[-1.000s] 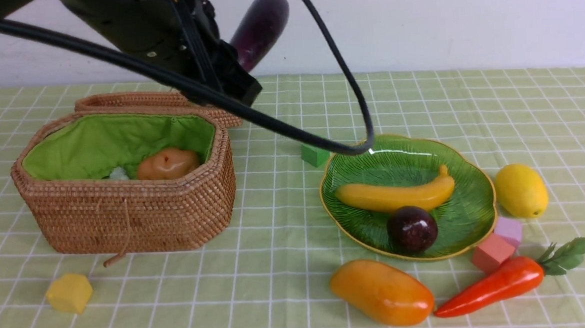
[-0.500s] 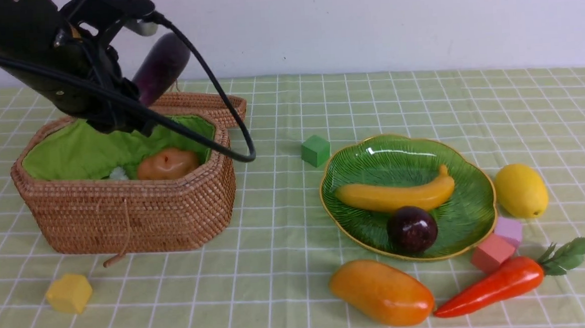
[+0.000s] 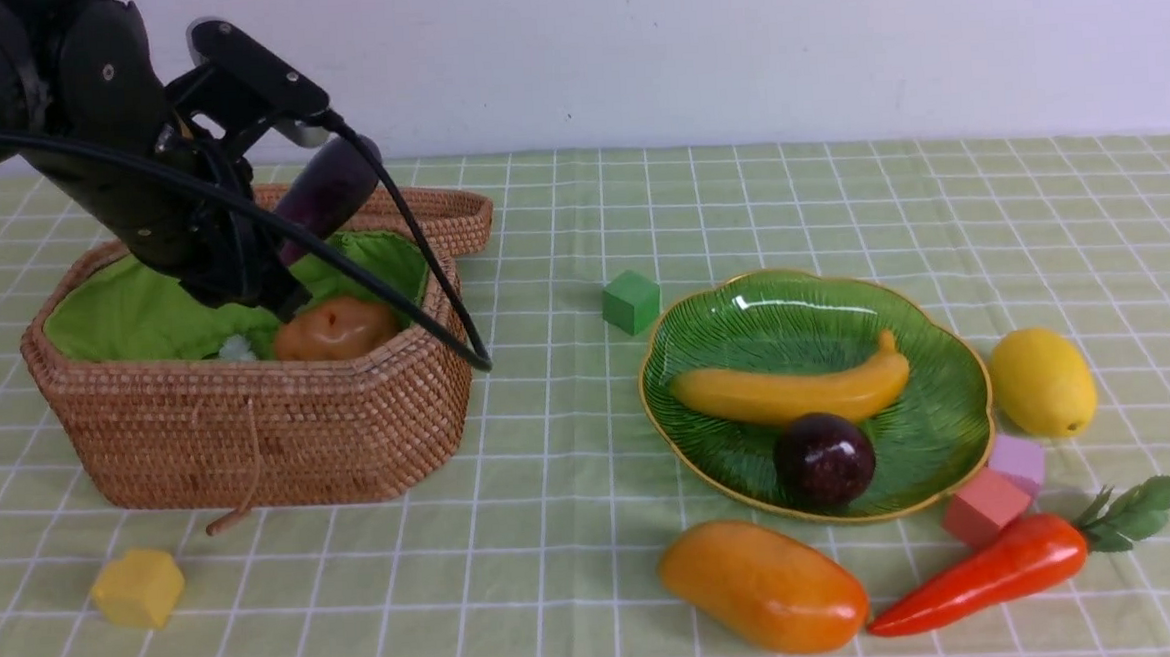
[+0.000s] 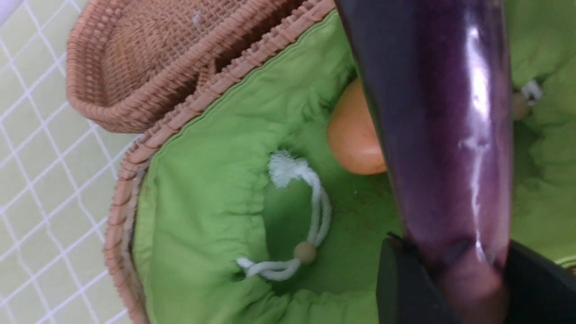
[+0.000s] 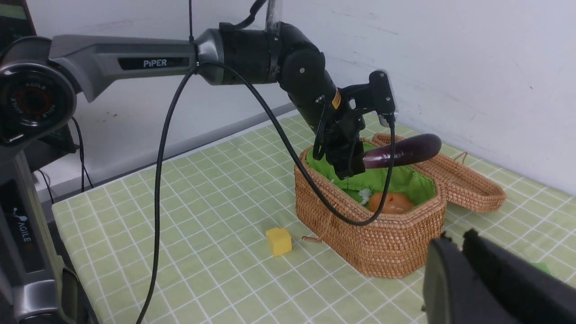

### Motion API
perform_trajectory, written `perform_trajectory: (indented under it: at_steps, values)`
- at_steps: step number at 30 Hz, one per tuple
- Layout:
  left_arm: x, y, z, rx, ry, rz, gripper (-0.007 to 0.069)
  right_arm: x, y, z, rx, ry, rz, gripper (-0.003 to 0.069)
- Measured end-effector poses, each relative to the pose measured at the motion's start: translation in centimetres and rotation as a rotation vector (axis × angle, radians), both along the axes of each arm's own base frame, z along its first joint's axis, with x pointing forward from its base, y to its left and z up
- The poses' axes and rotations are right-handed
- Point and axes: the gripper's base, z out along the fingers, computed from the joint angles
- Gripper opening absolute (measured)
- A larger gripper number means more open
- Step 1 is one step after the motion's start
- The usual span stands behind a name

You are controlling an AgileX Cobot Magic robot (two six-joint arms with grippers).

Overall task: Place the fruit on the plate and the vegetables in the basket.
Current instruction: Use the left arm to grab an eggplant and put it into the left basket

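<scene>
Along the bottom of the front view, nearest the camera, the mango [image 3: 764, 586] and the carrot [image 3: 998, 567] lie at lower right on the checked cloth [image 3: 576, 529], touching or nearly so. A yellow block [image 3: 139, 588] sits alone at lower left. None of these has moved in the last second.

Just behind them, right of centre, the plate [image 3: 935, 420] already carries the banana [image 3: 789, 390] and the mangosteen [image 3: 824, 458]. The lemon [image 3: 1042, 382] waits on the cloth just beside its right rim. Left of centre stands the basket [image 3: 250, 436], its lid [image 3: 419, 212] thrown back and the potato [image 3: 335, 329] resting on the green lining.

All the change is at upper left. A second ago the eggplant [image 3: 328, 194] was high at top centre, to the right of the basket. Now it has been carried left and down, and it hangs tilted over the open basket. Its free end points up and right above the lid, and its body passes over the potato. The left claw [image 4: 465, 274] is clamped on the eggplant's narrow end, which fills the gap between the jaws. The right claw [image 5: 463, 245] shows only at the lower right of its own wrist view, fingers almost together with nothing between them.

The carry looks all but finished, so lowering and letting go should come next. After that the carrot is the last vegetable outside the basket, and the mango and lemon are still off the plate.
</scene>
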Motion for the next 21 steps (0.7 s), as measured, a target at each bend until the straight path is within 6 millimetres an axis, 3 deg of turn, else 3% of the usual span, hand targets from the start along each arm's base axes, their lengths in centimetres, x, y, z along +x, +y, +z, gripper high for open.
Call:
perform_trajectory:
  at_steps: [16, 21]
  values:
    - [-0.19, 0.25, -0.34, 0.033, 0.040, 0.005, 0.0231, 0.23, 0.06, 0.01, 0.001, -0.001, -0.006, 0.0065]
    - [-0.20, 0.25, -0.35, 0.034, 0.041, 0.005, 0.0309, 0.26, 0.07, 0.00, 0.000, 0.000, -0.006, 0.0065]
